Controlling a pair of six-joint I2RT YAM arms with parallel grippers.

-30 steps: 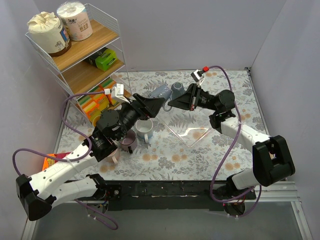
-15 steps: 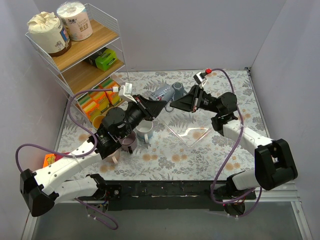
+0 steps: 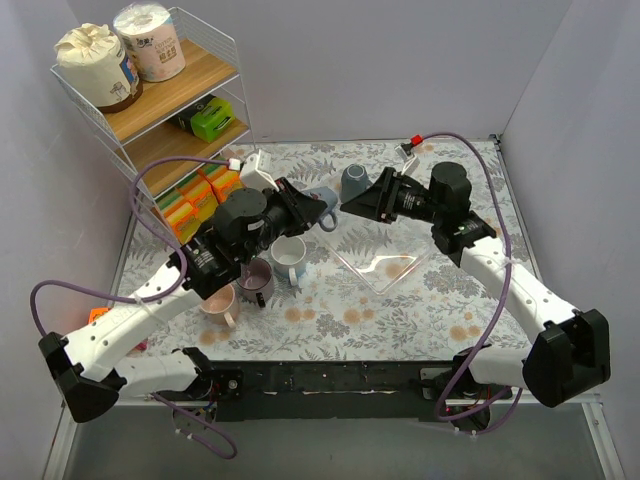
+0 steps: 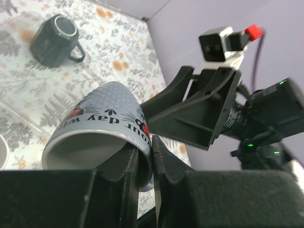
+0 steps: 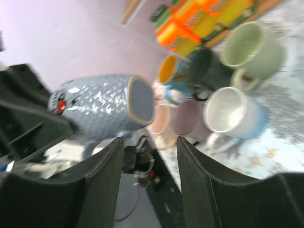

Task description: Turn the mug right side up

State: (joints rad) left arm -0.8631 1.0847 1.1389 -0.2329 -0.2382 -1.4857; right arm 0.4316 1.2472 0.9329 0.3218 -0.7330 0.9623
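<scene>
Your left claw is clamped on the rim of the grey lettered mug, which hangs sideways in the air just ahead of it. Your right claw, past the mug's base, stands open. Roll that wrist slowly until the mouth faces up, then lower.

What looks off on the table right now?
The blue-grey printed ceramic mug hangs tilted on its side in mid-air, its rim pinched by the left tool; the open right tool is beside it. At the back, the dark grey mug appears to sit mouth-down on the floral table.
</scene>
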